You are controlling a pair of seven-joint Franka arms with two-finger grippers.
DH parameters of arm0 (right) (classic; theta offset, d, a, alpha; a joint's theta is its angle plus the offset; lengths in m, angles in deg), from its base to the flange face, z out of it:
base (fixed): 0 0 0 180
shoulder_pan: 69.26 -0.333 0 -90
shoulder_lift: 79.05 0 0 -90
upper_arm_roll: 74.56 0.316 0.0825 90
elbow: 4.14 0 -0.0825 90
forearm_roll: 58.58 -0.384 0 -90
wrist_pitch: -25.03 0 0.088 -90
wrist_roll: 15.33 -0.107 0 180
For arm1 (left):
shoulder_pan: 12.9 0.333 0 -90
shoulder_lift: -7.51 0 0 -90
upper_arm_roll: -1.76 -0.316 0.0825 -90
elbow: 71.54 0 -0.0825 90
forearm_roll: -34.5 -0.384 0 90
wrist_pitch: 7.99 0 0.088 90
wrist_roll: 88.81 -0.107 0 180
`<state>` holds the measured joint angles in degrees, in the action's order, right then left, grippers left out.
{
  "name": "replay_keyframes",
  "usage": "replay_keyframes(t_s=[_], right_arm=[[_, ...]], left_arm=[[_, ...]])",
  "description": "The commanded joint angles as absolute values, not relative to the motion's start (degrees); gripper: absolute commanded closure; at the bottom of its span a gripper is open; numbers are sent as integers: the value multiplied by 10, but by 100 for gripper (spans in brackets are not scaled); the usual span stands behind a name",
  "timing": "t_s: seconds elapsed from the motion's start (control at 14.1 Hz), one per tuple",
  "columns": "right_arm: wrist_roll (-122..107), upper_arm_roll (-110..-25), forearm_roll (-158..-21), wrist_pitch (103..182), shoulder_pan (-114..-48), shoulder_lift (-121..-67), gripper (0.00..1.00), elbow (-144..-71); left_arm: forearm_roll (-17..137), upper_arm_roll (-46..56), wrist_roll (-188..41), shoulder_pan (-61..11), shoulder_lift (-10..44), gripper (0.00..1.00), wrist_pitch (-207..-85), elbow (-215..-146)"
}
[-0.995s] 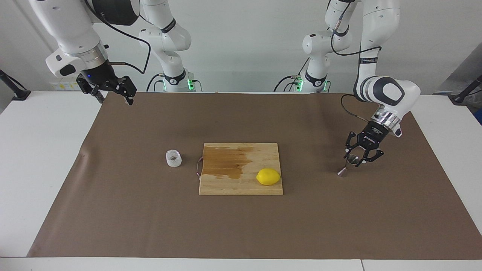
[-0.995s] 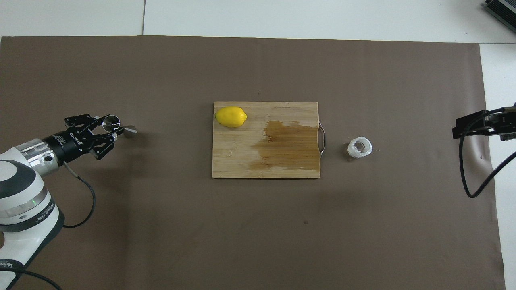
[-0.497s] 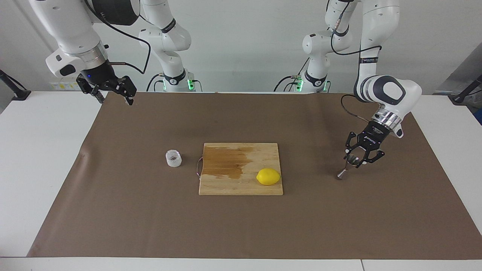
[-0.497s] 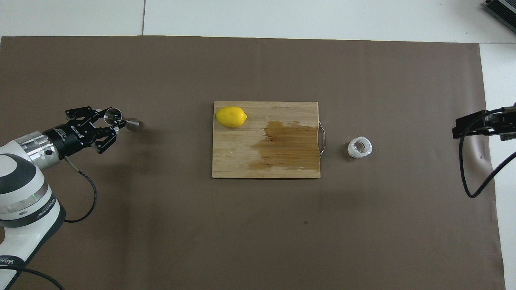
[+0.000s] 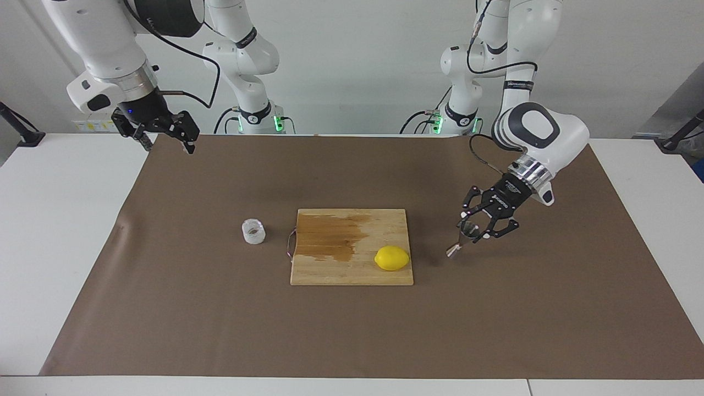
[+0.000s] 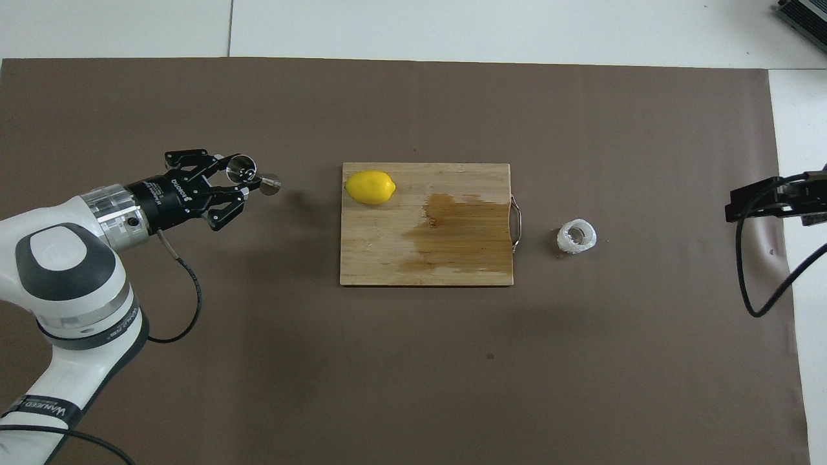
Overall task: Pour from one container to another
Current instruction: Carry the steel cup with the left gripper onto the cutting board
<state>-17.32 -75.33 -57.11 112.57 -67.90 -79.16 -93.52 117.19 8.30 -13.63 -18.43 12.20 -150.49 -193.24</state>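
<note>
My left gripper (image 5: 476, 231) is shut on the steel jigger (image 5: 454, 249) and holds it tilted over the brown mat, beside the cutting board's lemon end. The overhead view shows the same gripper (image 6: 240, 181) and the jigger (image 6: 268, 184). The frosted glass cup (image 5: 253, 231) stands upright on the mat beside the board's handle, toward the right arm's end; it also shows in the overhead view (image 6: 577, 236). My right gripper (image 5: 165, 138) is open and empty, and waits over the mat's edge near the right arm's base.
A wooden cutting board (image 5: 352, 269) with a dark wet patch lies mid-table. A yellow lemon (image 5: 392, 258) sits on it, at the corner toward the left arm. The brown mat (image 5: 352, 330) covers most of the white table.
My left gripper has carried the jigger sideways toward the cutting board, away from the left arm's end of the table. The right arm and the glass cup have not moved.
</note>
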Motion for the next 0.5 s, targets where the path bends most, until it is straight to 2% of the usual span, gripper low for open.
replay_keyframes(t_s=[0.0,0.28,0.43], right_arm=[[-174,-750,-578,1120,-672,-781,0,-945],[-174,-749,-579,1120,-672,-781,0,-945],[-174,-749,-579,1120,-672,-781,0,-945]], left_arm=[[1176,76,-68,-266,119,100,-1588,-1913],[1137,76,40,-332,127,100,-1612,-1882],[1112,76,99,-382,145,100,-1682,-1868]])
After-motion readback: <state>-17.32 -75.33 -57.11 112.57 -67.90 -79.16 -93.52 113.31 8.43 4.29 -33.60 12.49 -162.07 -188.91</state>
